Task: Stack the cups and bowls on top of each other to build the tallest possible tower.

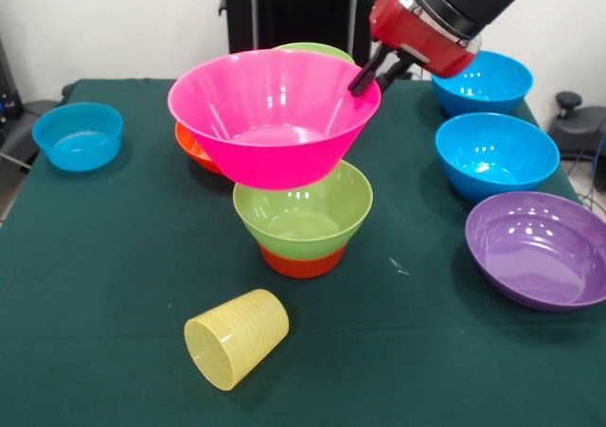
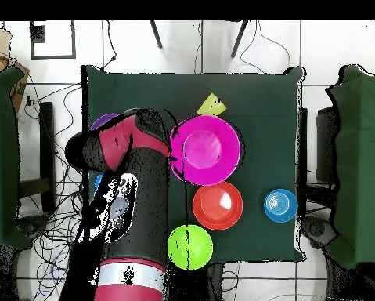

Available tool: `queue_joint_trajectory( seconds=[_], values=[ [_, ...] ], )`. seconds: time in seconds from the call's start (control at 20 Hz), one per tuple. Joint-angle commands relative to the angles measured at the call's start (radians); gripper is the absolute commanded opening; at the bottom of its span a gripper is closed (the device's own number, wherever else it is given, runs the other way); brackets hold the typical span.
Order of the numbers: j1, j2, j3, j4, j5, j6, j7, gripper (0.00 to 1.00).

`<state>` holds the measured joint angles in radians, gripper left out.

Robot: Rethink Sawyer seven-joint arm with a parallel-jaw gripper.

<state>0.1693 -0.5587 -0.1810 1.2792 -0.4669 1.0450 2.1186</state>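
Observation:
My gripper [image 1: 366,75] is shut on the right rim of the big pink bowl [image 1: 275,115], which is tilted. The bowl's base is right over the back rim of a lime green bowl [image 1: 305,211], and I cannot tell if they touch. That green bowl is nested in a small orange bowl [image 1: 303,260], forming the low tower at mid-table. The pale-yellow cup [image 1: 237,338] lies on its side in front of it. In the overhead view the pink bowl [image 2: 207,149] covers the tower, the gripper [image 2: 174,154] is at its left edge, and the cup [image 2: 212,103] lies above it.
Behind the pink bowl sit another orange bowl [image 1: 194,149] and another lime green bowl [image 1: 317,49]. Blue bowls stand at the left [image 1: 79,135] and right [image 1: 481,82] [image 1: 496,154]. A purple bowl [image 1: 540,249] lies front right.

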Motion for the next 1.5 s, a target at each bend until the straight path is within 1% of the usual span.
queue_joint_trajectory(
  seconds=[0.05, 0.25, 0.55, 0.75, 1.05, 1.2, 1.35, 1.5],
  values=[
    [0.031, 0.04, 0.004, -0.073, 0.042, 0.074, 0.221, 0.0],
    [0.046, 0.075, -0.016, -0.088, 0.056, 0.05, 0.242, 0.0],
    [0.06, 0.103, -0.042, -0.088, 0.079, 0.015, 0.252, 0.0],
    [0.063, 0.127, -0.056, -0.076, 0.084, -0.035, 0.26, 0.0],
    [0.054, 0.124, -0.053, -0.035, 0.094, -0.089, 0.246, 0.0],
    [0.058, 0.134, -0.058, -0.035, 0.089, -0.088, 0.249, 0.0],
    [0.073, 0.165, -0.073, -0.046, 0.072, -0.091, 0.275, 0.0],
    [0.082, 0.181, -0.079, -0.059, 0.076, -0.086, 0.291, 0.0]
  ],
)
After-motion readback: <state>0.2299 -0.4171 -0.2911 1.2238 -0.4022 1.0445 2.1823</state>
